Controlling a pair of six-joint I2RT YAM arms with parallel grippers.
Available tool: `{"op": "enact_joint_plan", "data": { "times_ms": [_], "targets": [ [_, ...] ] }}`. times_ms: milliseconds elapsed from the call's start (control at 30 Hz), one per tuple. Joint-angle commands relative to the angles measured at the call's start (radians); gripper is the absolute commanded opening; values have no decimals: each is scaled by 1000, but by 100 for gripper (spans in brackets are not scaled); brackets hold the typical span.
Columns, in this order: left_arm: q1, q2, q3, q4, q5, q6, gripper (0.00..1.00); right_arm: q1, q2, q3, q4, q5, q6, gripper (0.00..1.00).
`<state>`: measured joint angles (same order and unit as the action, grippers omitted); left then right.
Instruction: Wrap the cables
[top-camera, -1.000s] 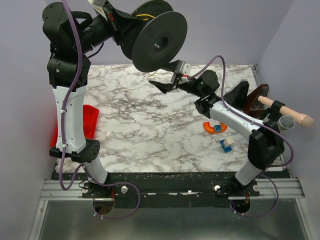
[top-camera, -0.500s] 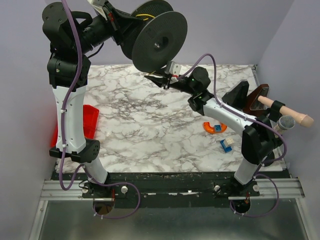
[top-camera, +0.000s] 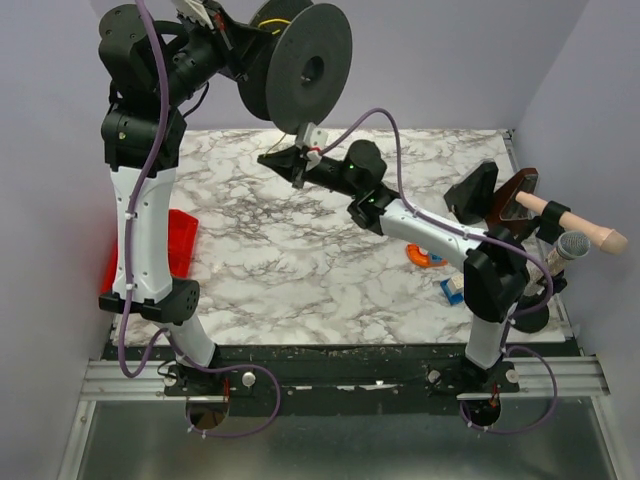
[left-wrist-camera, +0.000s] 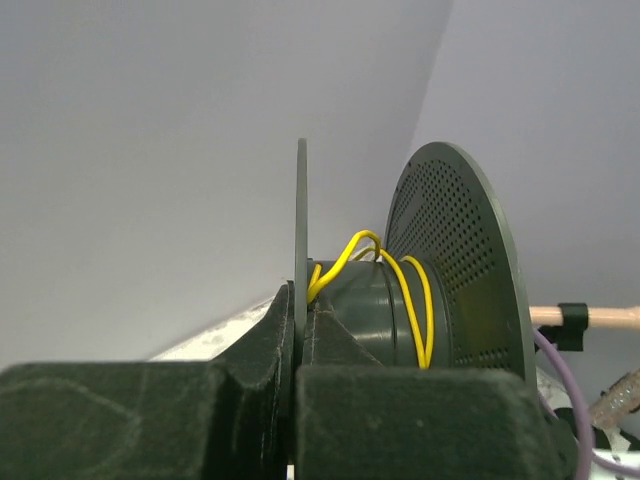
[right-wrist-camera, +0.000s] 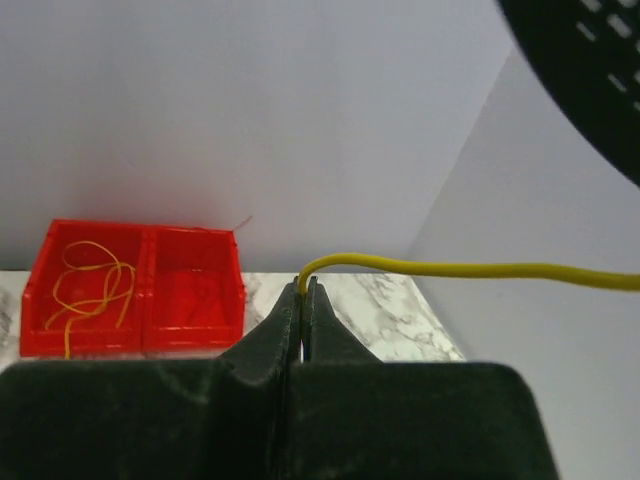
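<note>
Seen from above, the right gripper (top-camera: 283, 160) has swung left across the table (top-camera: 262, 262) and now sits just under the spool (top-camera: 310, 68). The left gripper (top-camera: 232, 45) holds the spool high. At the left wrist, the fingers are pinched tight on the spool's thin flange, and yellow wire (left-wrist-camera: 408, 290) circles the hub. At the right wrist, the jaws are pressed together on the wire, which runs off right. More loops lie in a red bin (right-wrist-camera: 190, 295).
</note>
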<state>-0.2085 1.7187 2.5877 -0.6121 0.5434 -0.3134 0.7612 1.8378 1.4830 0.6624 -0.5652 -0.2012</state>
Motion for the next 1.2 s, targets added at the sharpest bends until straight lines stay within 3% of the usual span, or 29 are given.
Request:
{"op": "enact_joint_plan", "data": {
  "times_ms": [0, 100, 233, 533, 767, 900, 1000, 1167],
  "targets": [
    [4, -24, -38, -9, -242, -47, 0, 114, 40, 62, -98, 97, 2, 1],
    [4, -28, -81, -29, -356, 29, 0, 162, 15, 39, -112, 111, 26, 1],
    [0, -70, -239, 23, -375, 135, 0, 208, -2, 69, -187, 100, 59, 1],
    [-5, -215, -771, 92, -258, 552, 0, 211, -112, 143, -440, -56, 180, 1],
    [-5, -232, -874, -47, -71, 772, 0, 60, -172, 249, -661, -266, 287, 1],
    [-5, -231, -877, -152, 42, 836, 0, -35, -143, 354, -895, -311, 176, 1],
    [-5, -235, -877, -221, 87, 898, 0, -82, -127, 437, -1084, -245, 47, 1],
    [-5, -235, -839, -351, 183, 979, 0, -128, -137, 482, -1176, -90, -84, 1]
  ]
}}
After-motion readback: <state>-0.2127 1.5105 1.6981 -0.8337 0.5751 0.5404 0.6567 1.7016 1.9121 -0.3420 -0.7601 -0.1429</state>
